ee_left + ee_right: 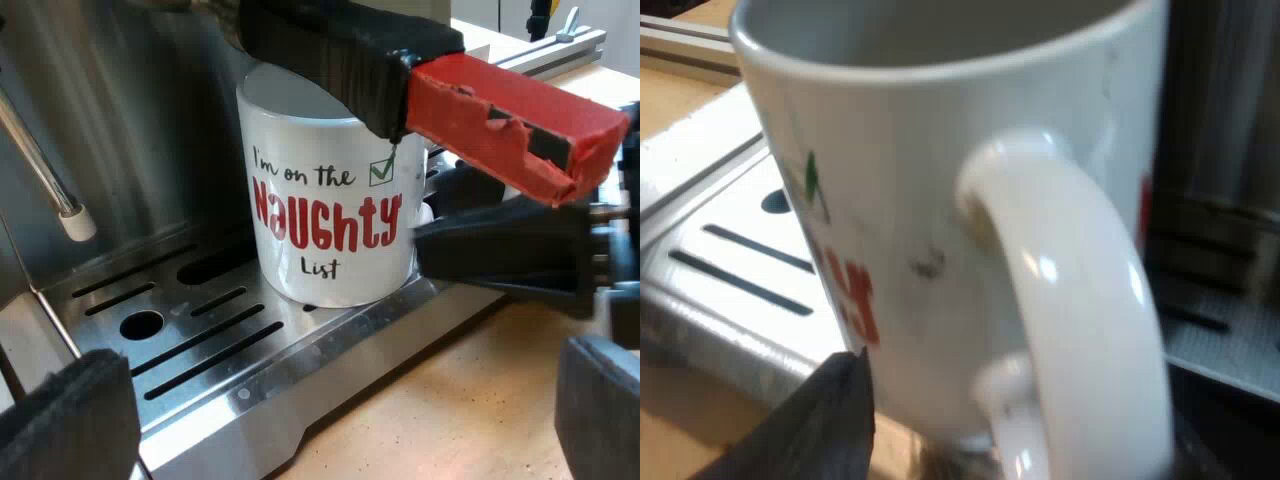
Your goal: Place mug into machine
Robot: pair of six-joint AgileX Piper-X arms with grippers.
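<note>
A white mug (325,215) printed "I'm on the Naughty List" stands upright on the espresso machine's slotted metal drip tray (200,340). Just above it hangs the holder's dark handle with its red end (510,125). My left gripper (330,430) hovers open in front of the tray, holding nothing. My right gripper (430,220) reaches in at the mug's handle (1070,300). In the right wrist view one dark finger (830,420) lies beside the mug's wall, apart from the handle, so this gripper is open around it.
A steam wand with a white tip (65,205) hangs over the tray's far end, against the machine's steel front (130,110). The machine rests on a wooden table (450,420). A metal rail (560,45) runs behind the red handle end.
</note>
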